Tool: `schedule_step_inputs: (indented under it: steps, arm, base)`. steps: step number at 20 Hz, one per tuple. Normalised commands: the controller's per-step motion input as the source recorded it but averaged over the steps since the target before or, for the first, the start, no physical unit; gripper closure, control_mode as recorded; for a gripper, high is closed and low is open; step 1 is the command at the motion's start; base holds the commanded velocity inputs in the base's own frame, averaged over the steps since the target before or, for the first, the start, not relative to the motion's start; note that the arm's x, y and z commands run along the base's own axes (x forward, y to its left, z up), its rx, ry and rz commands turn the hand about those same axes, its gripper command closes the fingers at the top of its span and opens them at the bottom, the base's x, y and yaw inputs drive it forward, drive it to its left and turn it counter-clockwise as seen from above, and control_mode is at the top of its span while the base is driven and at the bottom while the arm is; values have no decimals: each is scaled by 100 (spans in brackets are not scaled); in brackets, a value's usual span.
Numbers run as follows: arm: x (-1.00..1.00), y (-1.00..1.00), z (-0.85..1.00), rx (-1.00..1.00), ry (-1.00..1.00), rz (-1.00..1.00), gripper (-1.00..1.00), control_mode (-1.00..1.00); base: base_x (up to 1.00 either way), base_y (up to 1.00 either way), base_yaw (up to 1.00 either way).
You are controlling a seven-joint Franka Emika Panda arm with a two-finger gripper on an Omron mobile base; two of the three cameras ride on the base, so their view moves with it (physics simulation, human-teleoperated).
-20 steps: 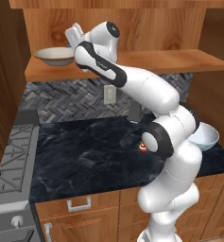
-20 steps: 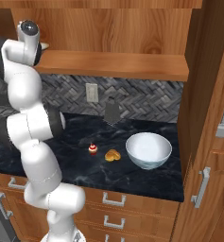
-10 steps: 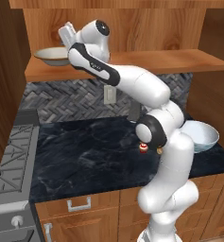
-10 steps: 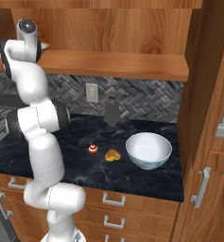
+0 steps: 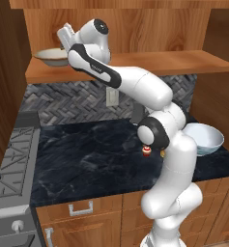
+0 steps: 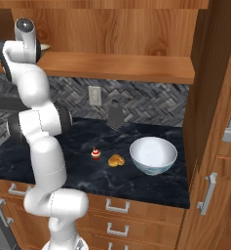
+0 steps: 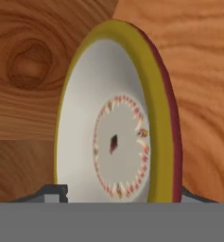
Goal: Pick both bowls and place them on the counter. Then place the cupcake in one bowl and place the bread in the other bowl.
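The shallow cream bowl with a tan rim (image 5: pixel 49 56) sits on the wooden shelf's left end. My gripper (image 5: pixel 64 44) reaches it from the right. In the hand view the bowl (image 7: pixel 113 118) stands on edge, and my gripper (image 7: pixel 120 194) has a fingertip (image 7: pixel 54 191) close on each side of the rim; contact is unclear. The deeper white bowl (image 6: pixel 153 154) rests on the black counter (image 6: pixel 136 181) at the right. To its left lie the bread (image 6: pixel 116 160) and the cupcake (image 6: pixel 95 155). The cupcake (image 5: pixel 146 152) also peeks out beside my arm.
The wooden shelf (image 5: pixel 145 65) runs above the counter. A stove (image 5: pixel 9 164) borders the counter's left side. A dark upright grater (image 6: pixel 115 115) stands at the backsplash beside a wall outlet (image 6: pixel 93 95). A tall wooden cabinet (image 6: pixel 217 122) closes off the right.
My hand has swung left along the shelf up to the cream bowl, and the fingers have drawn closer together. Nothing on the counter has moved.
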Motion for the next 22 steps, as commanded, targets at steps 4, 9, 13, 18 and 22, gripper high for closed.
schedule_step_inputs:
  steps: [4,9,13,18,22]
  arm:
    - [-2,3,-31,0,0,0,100,-100]
    - [-23,0,-19,0,-2,0,100,-100]
    - [-59,-5,-8,4,-13,-1,100,-100]
    - [-71,-8,-11,5,-15,-2,100,-100]
    - [-96,-33,-15,4,-22,-5,100,-100]
  base:
    - [0,0,0]
    - [0,0,0]
    - [0,0,0]
    - [0,0,0]
    - [0,0,0]
